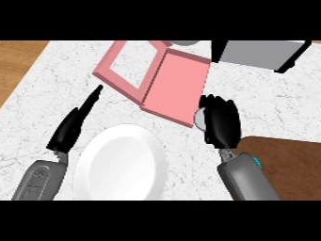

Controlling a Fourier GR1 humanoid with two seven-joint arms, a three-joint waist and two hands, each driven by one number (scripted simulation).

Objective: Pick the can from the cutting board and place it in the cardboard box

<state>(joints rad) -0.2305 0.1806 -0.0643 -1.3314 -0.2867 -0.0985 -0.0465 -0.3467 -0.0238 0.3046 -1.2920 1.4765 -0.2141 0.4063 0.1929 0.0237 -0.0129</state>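
The can [199,117] shows only as a small silver patch at the left side of my right hand [220,123], whose fingers are curled round it and hide most of it. Hand and can are off the brown cutting board [296,157], which lies at the lower right, and sit just beside the near right corner of the pink cardboard box [178,84]. The box lies open at the top centre, with a pink frame-like part [123,70] on its left. My left hand [71,128] rests at the left with straight fingers, holding nothing.
A white plate [121,164] lies between my two forearms. A grey, black-edged appliance [260,52] stands at the back right, and a grey rounded object [185,42] sits behind the box. Wooden floor shows past the counter's left edge.
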